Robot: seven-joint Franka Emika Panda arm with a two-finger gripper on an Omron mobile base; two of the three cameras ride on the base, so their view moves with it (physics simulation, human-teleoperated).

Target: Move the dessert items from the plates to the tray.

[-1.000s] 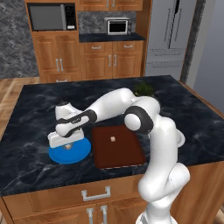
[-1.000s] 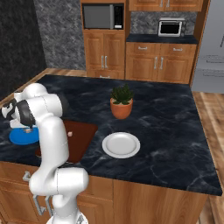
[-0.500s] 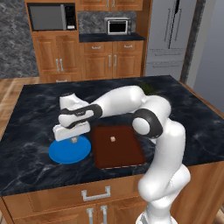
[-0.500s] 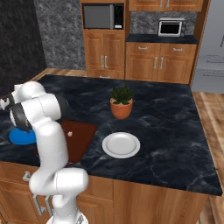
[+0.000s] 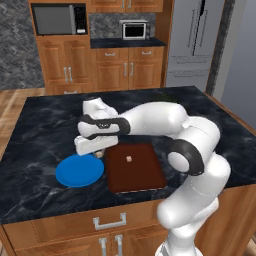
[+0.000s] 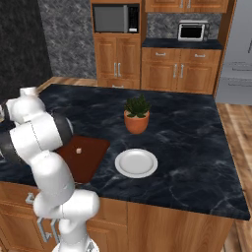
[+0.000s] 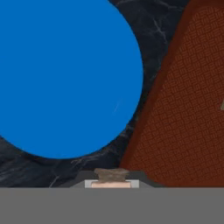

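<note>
My gripper [image 5: 99, 152] hangs over the gap between the blue plate [image 5: 80, 171] and the left edge of the dark reddish-brown tray [image 5: 135, 172]. It is shut on a small tan dessert cube [image 7: 111, 174], seen between the fingertips in the hand view. The blue plate [image 7: 61, 74] is bare below it, and the tray [image 7: 183, 109] lies to its right. A second dessert cube [image 5: 129, 159] rests on the tray, also seen as a cube [image 6: 78, 150] in the right base view. The white plate [image 6: 136, 163] lies bare right of the tray [image 6: 86, 160].
A terracotta pot with a green plant [image 6: 137, 116] stands behind the white plate. The dark marble counter [image 5: 45, 125] reaches well back and to both sides. Wooden cabinets, a microwave [image 5: 54, 19] and a fridge stand beyond it.
The gripper has risen off the blue plate with the cube in it and swung right toward the tray's left edge. The blue plate is now bare.
</note>
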